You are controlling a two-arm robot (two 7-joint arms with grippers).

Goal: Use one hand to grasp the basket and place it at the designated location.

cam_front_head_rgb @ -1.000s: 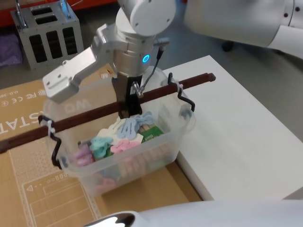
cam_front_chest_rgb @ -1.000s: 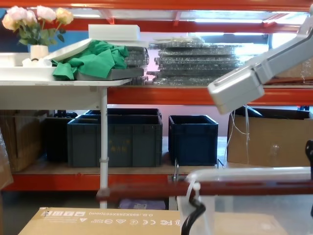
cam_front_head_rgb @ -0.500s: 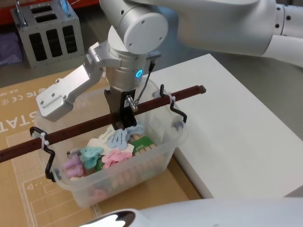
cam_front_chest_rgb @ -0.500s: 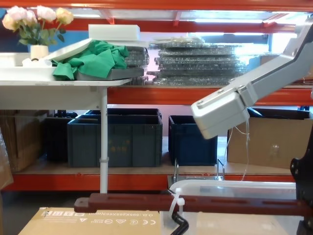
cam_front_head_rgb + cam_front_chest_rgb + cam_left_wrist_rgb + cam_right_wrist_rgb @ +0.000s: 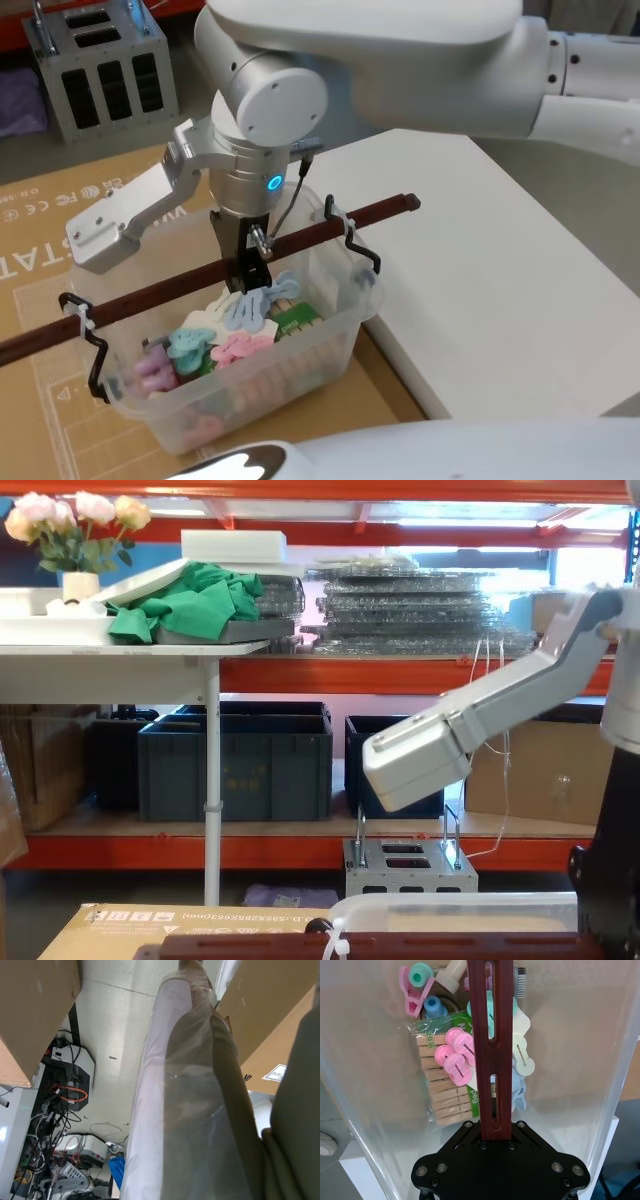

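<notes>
Translucent basket [image 5: 305,358], reddish-brown bar handle [image 5: 150,296]

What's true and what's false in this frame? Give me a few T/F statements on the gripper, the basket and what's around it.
1. The right gripper is shut on the basket's reddish-brown handle, near its middle. True.
2. The basket is empty. False: it holds pastel clothes pegs and a pack of wooden pegs.
3. The basket rests on top of the white table. False: it is over the cardboard, beside the white table.
4. A grey metal box stands farther back, apart from the basket. True.
</notes>
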